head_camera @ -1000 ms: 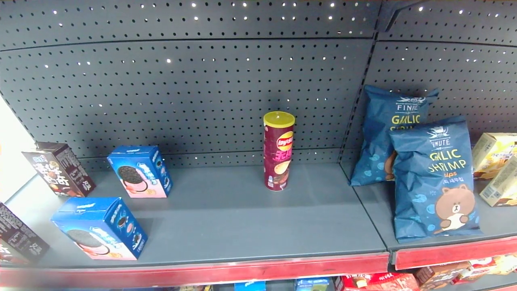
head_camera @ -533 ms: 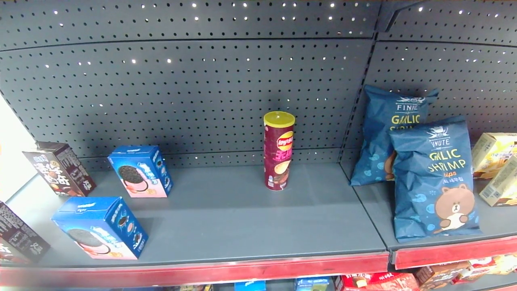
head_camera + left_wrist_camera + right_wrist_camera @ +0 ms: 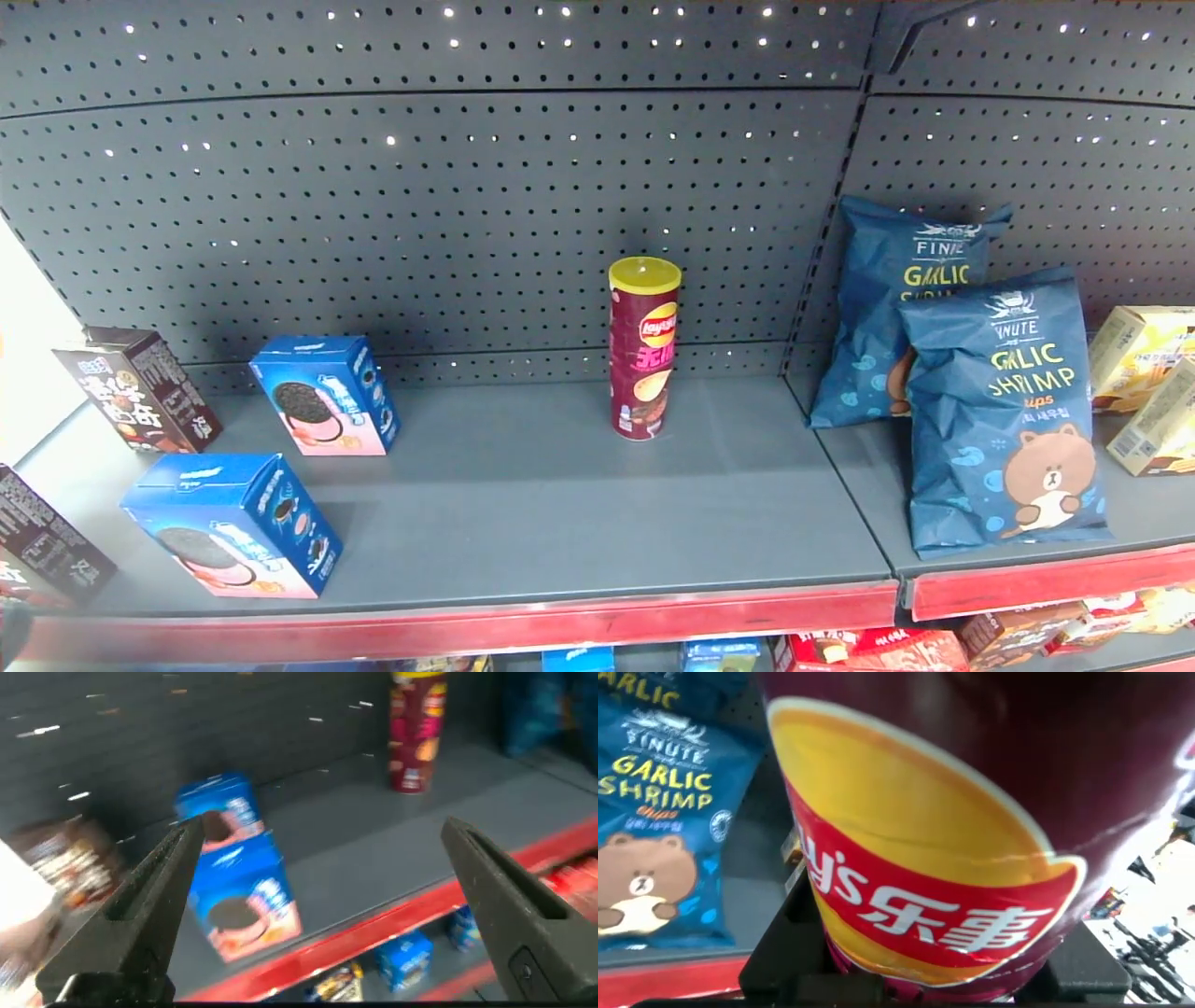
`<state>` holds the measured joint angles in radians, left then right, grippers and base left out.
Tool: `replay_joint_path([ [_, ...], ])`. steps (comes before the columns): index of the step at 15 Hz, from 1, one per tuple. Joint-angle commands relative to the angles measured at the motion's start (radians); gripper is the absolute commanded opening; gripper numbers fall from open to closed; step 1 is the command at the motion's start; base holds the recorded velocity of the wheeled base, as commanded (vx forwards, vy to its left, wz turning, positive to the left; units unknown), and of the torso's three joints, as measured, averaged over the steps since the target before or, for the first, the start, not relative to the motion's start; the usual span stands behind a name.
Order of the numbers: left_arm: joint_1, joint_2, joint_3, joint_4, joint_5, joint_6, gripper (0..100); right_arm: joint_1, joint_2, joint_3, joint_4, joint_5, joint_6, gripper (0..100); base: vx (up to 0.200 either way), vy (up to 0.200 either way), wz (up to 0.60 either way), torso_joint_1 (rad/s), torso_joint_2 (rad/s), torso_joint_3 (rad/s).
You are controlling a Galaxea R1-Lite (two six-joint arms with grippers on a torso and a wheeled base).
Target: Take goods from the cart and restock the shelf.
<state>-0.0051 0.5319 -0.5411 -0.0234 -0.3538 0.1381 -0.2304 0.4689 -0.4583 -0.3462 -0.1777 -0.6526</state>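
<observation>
Right jaws grip a chip can [image 3: 952,812]; left jaws hang open — placed too close, it may topple the standing can [image 3: 644,350].

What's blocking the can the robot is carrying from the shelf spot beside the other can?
Nothing visible blocks the held can. The shelf is bare around the standing can; cookie boxes sit well to its left, chip bags to its right.
</observation>
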Motion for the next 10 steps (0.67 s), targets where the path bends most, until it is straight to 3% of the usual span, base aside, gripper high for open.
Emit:
replay_joint_path([
  [1,-0.029,0.3,-0.103,-0.053,-0.085,0.015,100,-0.006,-0.003,-0.005,-0.001,0.0,-0.001,0,0.0,0.0,0.0,0.0,0.0,0.0],
  [3,-0.102,0.421,-0.138,-0.125,-0.08,0.015,100,-0.006,-0.003,-0.006,0.001,-0.002,-0.001,0,0.0,0.0,0.0,0.0,0.0,0.0],
  [6,-0.15,0.616,-0.189,-0.24,-0.083,0.017,100,-0.009,0.004,-0.022,-0.001,-0.022,-0.001,0,0.0,0.0,0.0,0.0,0.0,0.0],
  [10,-0.246,0.721,-0.192,-0.26,-0.089,0.015,100,-0.01,0.008,-0.031,0.004,-0.022,-0.001,0,0.0,0.0,0.0,0.0,0.0,0.0],
])
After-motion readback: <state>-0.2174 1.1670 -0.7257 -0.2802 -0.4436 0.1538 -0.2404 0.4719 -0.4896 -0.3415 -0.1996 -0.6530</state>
